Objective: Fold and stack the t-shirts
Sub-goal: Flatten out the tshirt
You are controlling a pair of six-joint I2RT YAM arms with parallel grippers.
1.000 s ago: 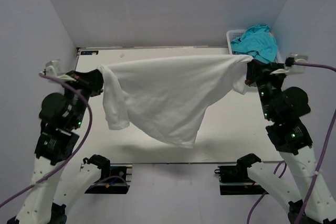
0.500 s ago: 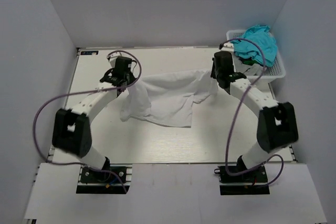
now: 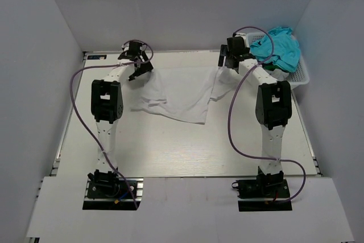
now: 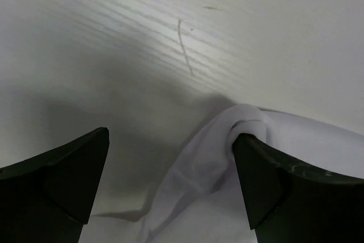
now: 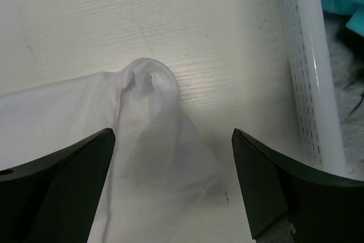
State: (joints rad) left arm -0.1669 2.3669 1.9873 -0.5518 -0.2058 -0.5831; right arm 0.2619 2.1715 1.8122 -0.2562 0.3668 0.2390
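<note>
A white t-shirt (image 3: 181,91) lies rumpled and spread across the back half of the table. My left gripper (image 3: 138,66) hangs over its back left corner and my right gripper (image 3: 230,59) over its back right corner. In the left wrist view the left gripper (image 4: 170,138) is open, and a fold of the t-shirt (image 4: 207,163) still hangs over the tip of the right finger (image 4: 256,169). The right gripper (image 5: 172,135) in its wrist view is also open, with a bunched peak of the t-shirt (image 5: 147,112) on the table below, free of both fingers.
A white perforated basket (image 3: 301,75) stands at the back right corner with teal cloth (image 3: 278,46) heaped in it; its wall (image 5: 304,66) is just right of my right gripper. The back wall is close behind both grippers. Bare table (image 3: 187,146) lies nearer the arm bases.
Both arms reached to the back of the table and brought the hanging t-shirt down onto it. Both grippers, shut on its corners before, have opened.
</note>
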